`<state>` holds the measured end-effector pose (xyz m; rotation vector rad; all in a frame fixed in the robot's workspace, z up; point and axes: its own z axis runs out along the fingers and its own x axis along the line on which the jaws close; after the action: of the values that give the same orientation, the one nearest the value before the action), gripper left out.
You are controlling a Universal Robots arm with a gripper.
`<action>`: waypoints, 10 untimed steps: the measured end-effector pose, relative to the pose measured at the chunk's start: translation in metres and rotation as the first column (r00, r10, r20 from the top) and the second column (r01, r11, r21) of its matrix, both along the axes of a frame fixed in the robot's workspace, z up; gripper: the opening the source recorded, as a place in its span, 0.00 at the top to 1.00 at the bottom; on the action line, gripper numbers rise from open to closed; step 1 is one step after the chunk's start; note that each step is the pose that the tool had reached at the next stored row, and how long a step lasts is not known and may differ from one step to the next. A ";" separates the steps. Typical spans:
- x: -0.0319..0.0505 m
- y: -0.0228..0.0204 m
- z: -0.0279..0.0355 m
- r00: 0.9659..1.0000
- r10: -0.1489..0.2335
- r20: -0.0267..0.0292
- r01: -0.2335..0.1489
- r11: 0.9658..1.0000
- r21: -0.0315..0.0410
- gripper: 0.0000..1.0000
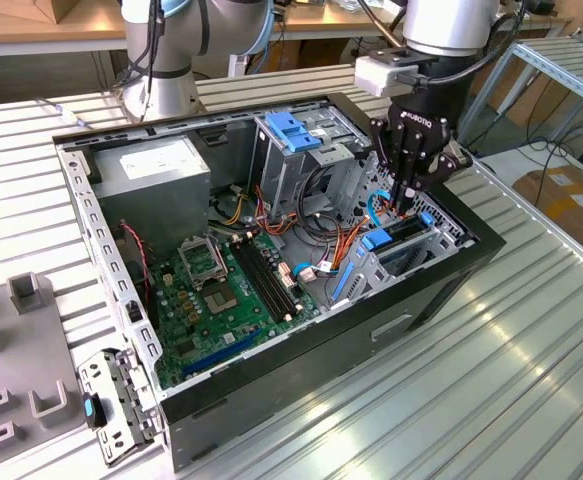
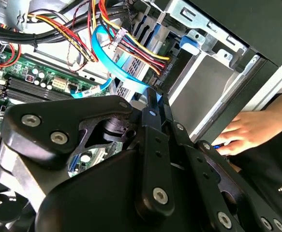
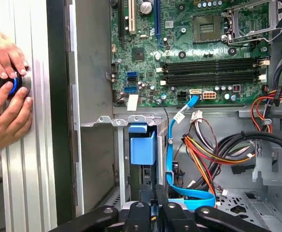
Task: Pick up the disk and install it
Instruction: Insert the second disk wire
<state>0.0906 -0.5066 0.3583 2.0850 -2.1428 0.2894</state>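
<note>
Exterior view: bright, even daylight. Glare streaks on the slatted metal surface point(image 1: 531, 330) toward the exterior view's right. Open computer case point(image 1: 301, 375) interior shadowed but legible. Second wrist view: near black gripper body point(image 2: 131, 183) soft-focused, window-bright patches washed out. First wrist view: sharp, evenly lit.

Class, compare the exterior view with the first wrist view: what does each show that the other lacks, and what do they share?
Exterior view: the grey power-supply box and the whole computer case. First wrist view: a person's fingers on a blue-ringed button. Shared: the green motherboard and the robot's hand inside the case.
</note>
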 end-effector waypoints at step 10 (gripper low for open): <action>-0.0076 -0.0154 -0.0044 0.999 0.009 0.043 -0.011 0.999 0.050 0.84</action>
<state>0.0830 -0.5221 0.3539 2.1365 -2.1864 0.2863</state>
